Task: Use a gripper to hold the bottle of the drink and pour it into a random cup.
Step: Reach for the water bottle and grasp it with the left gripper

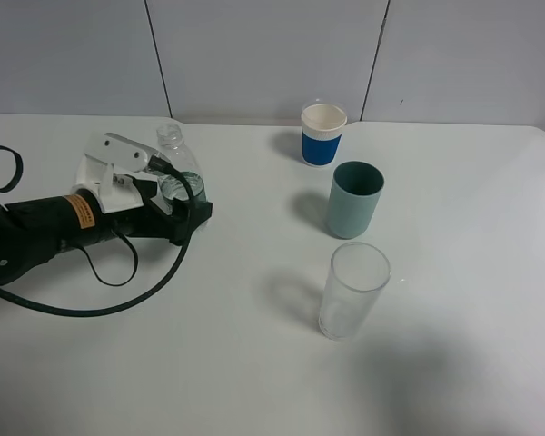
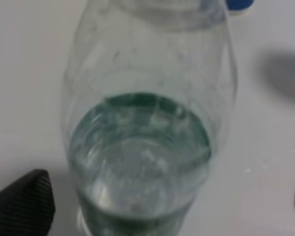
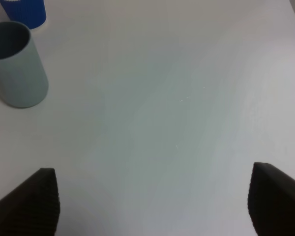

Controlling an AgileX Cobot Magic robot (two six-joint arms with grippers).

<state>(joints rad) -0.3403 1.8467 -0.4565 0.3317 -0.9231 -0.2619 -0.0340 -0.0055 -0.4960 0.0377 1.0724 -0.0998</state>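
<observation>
One clear, capless bottle, perhaps half full.

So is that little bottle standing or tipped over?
Upright: the bottle has its capless neck pointing straight up, body vertical on the table.

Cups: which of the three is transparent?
The clear glass, at the near end of the row. The grey-teal tumbler in the middle and the white cup with a blue band at the far end are opaque.

Left end effector, jaws spread wide
</observation>
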